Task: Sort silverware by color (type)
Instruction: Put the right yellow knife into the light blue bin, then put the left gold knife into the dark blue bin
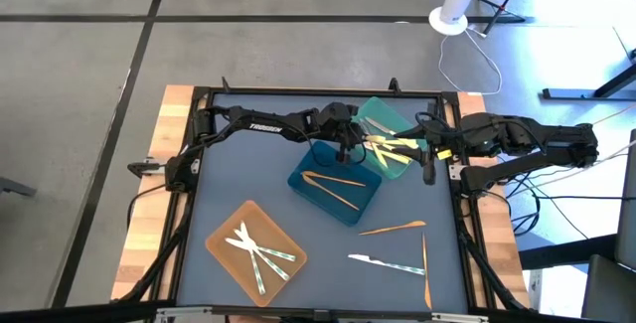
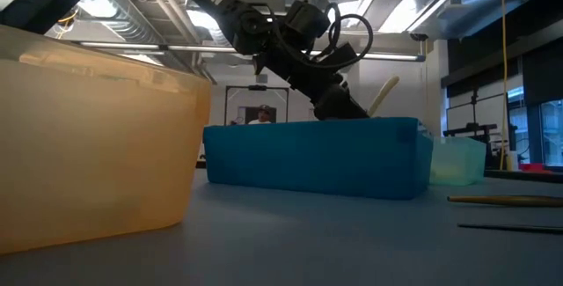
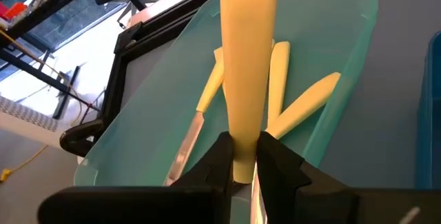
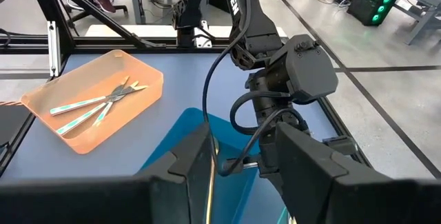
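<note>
- The left arm's fingers pinch the handle of a yellow utensil, which stands up between them; its working end is out of sight, so I cannot tell fork, knife or spoon.
- The left gripper hangs where the blue tray and the teal tray meet; its wrist camera looks down into the teal tray, where other yellow pieces already lie.
- The right gripper waits just beside the teal tray's other side, fingers part open and holding nothing.
- Orange pieces lie in the blue tray, silvery-white pieces in the orange tray.
- Three pieces remain on the bare tabletop: two orange and one whitish.
- Step in hand, as I judge it: dropping a yellow piece with its own colour. The next move calls for lowering it clear of the tray wall and releasing it, then fetching the loose pieces.
</note>
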`<control>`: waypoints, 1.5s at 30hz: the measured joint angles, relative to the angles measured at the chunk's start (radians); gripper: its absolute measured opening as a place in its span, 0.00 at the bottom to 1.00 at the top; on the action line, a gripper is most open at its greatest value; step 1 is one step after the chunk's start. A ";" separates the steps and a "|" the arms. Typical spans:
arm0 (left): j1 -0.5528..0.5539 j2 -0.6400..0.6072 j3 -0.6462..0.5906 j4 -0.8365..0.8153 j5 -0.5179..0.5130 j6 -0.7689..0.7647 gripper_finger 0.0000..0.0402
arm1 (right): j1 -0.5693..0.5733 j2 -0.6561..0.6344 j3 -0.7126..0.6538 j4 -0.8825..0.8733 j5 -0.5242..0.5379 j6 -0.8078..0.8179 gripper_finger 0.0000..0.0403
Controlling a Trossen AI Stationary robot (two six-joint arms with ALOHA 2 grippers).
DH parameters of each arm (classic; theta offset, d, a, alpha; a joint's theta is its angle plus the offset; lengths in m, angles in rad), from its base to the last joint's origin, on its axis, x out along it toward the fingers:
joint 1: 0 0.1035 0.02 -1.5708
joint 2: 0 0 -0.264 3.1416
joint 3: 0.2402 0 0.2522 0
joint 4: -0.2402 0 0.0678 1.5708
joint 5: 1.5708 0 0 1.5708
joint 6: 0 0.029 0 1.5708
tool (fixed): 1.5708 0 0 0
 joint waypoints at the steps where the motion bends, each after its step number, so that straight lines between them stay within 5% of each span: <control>1: 0.000 0.000 0.000 0.000 0.000 0.000 0.11 | 0.000 0.000 0.000 0.000 0.000 0.000 0.37; 10: 0.000 0.000 0.000 0.000 -0.001 -0.001 0.20 | 0.000 0.000 0.000 -0.002 0.002 0.000 0.37; 35: 0.000 0.000 0.000 0.000 -0.002 -0.002 0.21 | 0.000 0.000 0.000 -0.002 0.001 0.000 0.37; 45: 0.001 0.000 0.000 0.000 -0.002 -0.025 0.21 | 0.001 0.000 0.000 -0.087 -0.179 0.155 0.37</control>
